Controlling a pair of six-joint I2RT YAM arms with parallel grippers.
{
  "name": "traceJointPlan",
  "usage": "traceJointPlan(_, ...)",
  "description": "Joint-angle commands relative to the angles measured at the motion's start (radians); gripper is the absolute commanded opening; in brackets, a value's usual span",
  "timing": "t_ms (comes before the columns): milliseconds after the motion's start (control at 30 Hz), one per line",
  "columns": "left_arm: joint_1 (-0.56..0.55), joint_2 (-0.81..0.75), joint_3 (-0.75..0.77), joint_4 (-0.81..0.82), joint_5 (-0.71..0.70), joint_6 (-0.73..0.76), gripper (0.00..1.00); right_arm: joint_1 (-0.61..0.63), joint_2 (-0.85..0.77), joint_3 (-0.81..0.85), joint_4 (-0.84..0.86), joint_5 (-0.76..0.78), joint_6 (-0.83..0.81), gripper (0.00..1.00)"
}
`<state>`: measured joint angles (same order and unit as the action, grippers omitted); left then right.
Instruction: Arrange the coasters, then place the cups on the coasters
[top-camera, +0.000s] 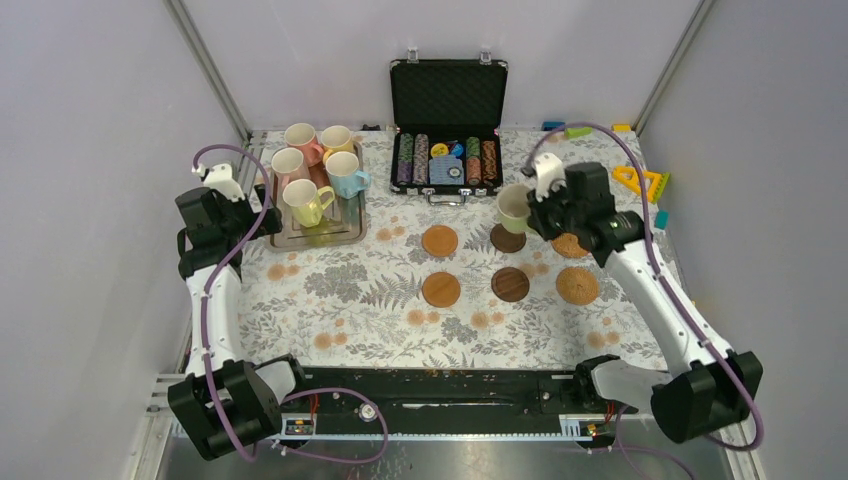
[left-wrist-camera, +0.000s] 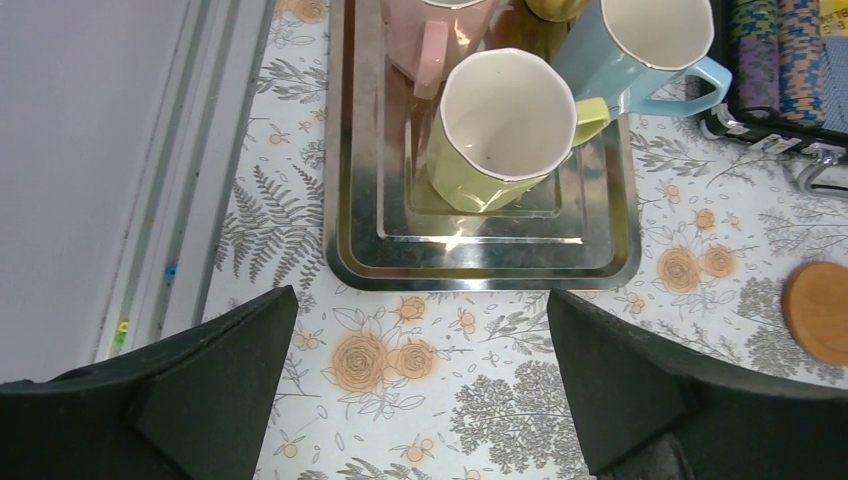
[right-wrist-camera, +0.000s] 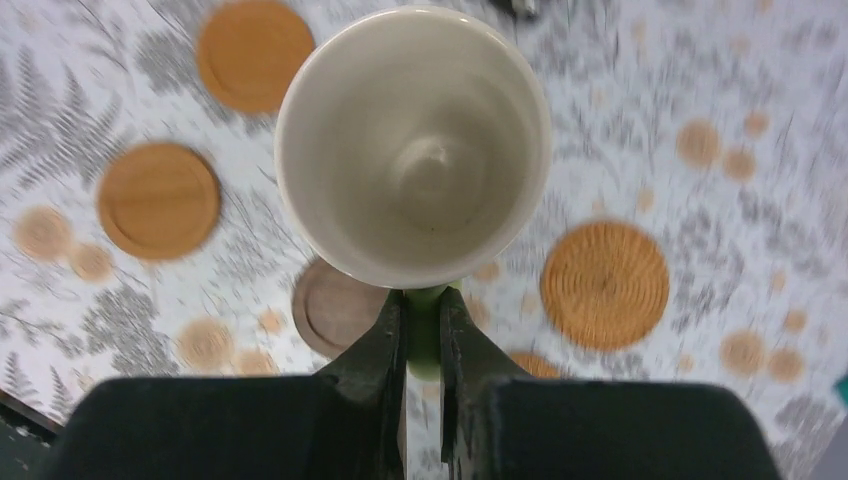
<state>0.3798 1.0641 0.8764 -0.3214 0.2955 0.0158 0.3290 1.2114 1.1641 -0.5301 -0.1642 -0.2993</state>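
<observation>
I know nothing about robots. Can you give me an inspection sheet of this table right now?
Surface: floral cloth, lying flat.
Job's things: six coasters in two rows; five mugs on the tray; green mug held beside a dark coaster.
Clutter: open chip case, yellow triangle, small blocks.
Grippers: left gripper open, by the tray; right gripper shut on the green mug's handle.
Cables: purple cable along each arm.
Surroundings: grey walls, metal frame posts.
</observation>
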Motion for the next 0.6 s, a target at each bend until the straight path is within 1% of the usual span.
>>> traceJointPlan(0, 0.005, 0.010, 0.022, 0.031, 0.062, -0.042, 0.99, -0.137, -0.104, -0.161, 0.226, -0.072, -0.028, 0.00)
traceJointPlan(100, 0.005, 0.010, 0.022, 0.034, 0.073, -0.048, 0.99, -0.244, -0.115, -0.250, 0.265, -0.114, -0.028, 0.00)
traceJointPlan(233, 0.005, 0.006, 0.019, 0.034, 0.079, -0.049, 0.99, -0.369, -0.107, -0.308, 0.310, -0.172, -0.011, 0.00)
traceJointPlan(367, 0.004, -0.003, 0.013, 0.035, 0.076, -0.049, 0.99, -0.445, -0.079, -0.328, 0.355, -0.182, 0.018, 0.00)
traceJointPlan(567, 0.005, -0.010, 0.005, 0.041, 0.068, -0.046, 0.99, -0.503, -0.020, -0.339, 0.387, -0.172, 0.043, 0.00)
